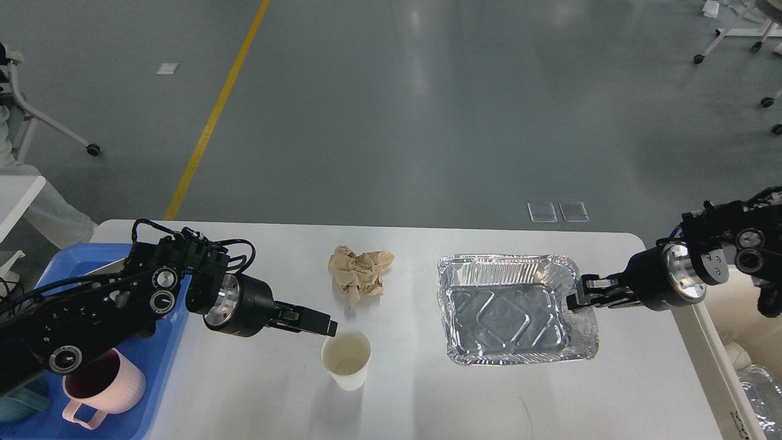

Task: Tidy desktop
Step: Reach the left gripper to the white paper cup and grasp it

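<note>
On the white desktop (427,397) lie a crumpled brown paper (360,275), an upright empty paper cup (346,362) and a foil tray (513,311). My left gripper (321,325) reaches in from the left. Its tip is just beside the cup's left rim, and its fingers show as one dark block. My right gripper (577,294) comes in from the right and is shut on the foil tray's right rim.
A blue tray (131,425) at the desktop's left end holds a pink mug (104,385) and a teal cup (18,408), partly hidden by my left arm. A white bin (702,333) with clear plastic inside stands off the right edge.
</note>
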Robot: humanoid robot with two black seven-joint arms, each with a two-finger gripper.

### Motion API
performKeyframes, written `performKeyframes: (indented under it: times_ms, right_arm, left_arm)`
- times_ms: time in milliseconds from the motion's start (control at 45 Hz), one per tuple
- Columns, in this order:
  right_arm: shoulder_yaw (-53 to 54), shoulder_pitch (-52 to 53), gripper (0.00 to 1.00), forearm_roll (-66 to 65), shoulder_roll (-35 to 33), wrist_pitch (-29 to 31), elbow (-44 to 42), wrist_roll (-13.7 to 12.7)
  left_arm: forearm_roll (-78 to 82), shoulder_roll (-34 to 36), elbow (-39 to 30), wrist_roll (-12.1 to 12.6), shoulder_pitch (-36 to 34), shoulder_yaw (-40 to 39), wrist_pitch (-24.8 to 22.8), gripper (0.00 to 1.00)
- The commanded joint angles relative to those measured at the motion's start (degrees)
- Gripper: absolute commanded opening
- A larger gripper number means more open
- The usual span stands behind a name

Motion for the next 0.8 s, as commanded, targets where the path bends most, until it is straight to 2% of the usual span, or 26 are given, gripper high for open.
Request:
performKeyframes:
  times_ms: [0, 356, 578, 711, 778]
  right_arm:
    - [0.0, 0.0, 0.00, 0.0, -0.1, 0.0, -0.1, 0.0]
    - [0.0, -0.2, 0.00, 0.0, -0.3, 0.0, -0.1, 0.0]
    - [0.1, -0.4, 0.00, 0.0, -0.4, 0.0, -0.1, 0.1]
    - [0.1, -0.4, 0.00, 0.1, -0.5, 0.0, -0.1, 0.0]
    - [0.1, -0.6, 0.00, 0.1, -0.5, 0.0, -0.1, 0.1]
  left_arm:
    - [2.4, -2.1, 1.3, 0.0, -0.4, 2.2, 0.0, 0.82]
    - [5.3, -6.7, 5.4, 0.0, 0.4, 2.3, 0.1, 0.60]
    - [5.3, -7.9, 6.7, 0.2, 0.4, 2.3, -1.1, 0.29]
    - [5.2, -8.1, 7.5, 0.4, 0.4, 2.1, -6.3, 0.05]
    - [5.1, -8.1, 7.8, 0.9, 0.4, 2.1, -7.0, 0.01]
